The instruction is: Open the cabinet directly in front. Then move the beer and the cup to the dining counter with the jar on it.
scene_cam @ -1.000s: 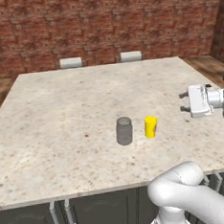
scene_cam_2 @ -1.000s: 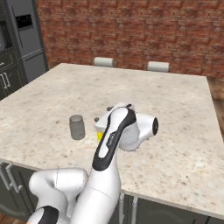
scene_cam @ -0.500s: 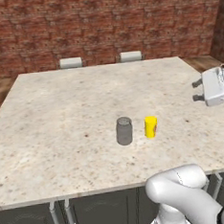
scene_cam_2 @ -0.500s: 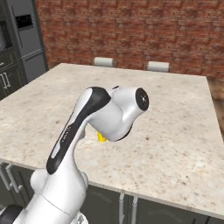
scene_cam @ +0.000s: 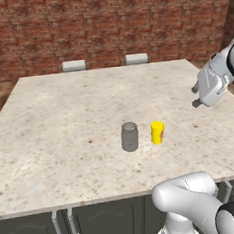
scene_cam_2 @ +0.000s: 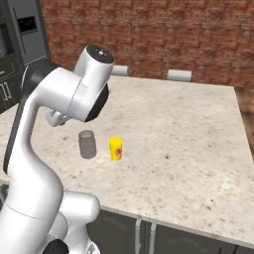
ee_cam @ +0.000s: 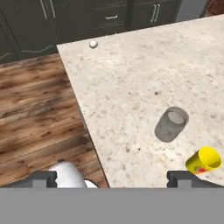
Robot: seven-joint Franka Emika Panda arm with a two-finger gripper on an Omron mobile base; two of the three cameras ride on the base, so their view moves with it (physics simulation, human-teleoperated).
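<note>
The gripper point(scene_cam: 195, 96) has its two jaws spread wide apart, and nothing is between them. In the left base view it hangs in the air above the right side of the dining counter point(scene_cam: 64, 123), with its two small dark tips pointing left, toward the middle of the top. In the hand view the two dark finger tips point(ee_cam: 43, 178) stand far from each other at the bottom, one at the left and one at the right (that shows the wide gap well). Away from the gripper, near the middle of the beige stone top, stands the cup point(scene_cam: 157, 132). It is bright yellow, it stands upright, and it has a red mark on its side that you can see in the right base view. Just beside the cup, with a small gap between them, stands the jar point(scene_cam: 130, 136), which is grey and squat and also upright. From the left base view the jar is on the left of the cup. Both sit well in from the near edge of the counter. In the hand view a small white ball point(ee_cam: 92, 44) lies close to a far corner of the counter. Past that corner there is a brown wood floor point(ee_cam: 39, 109) and dark low cabinets point(ee_cam: 87, 22). Behind the counter stands a red brick wall point(scene_cam: 106, 24), and two pale chair backs point(scene_cam: 74, 66) peek up over its far edge.
</note>
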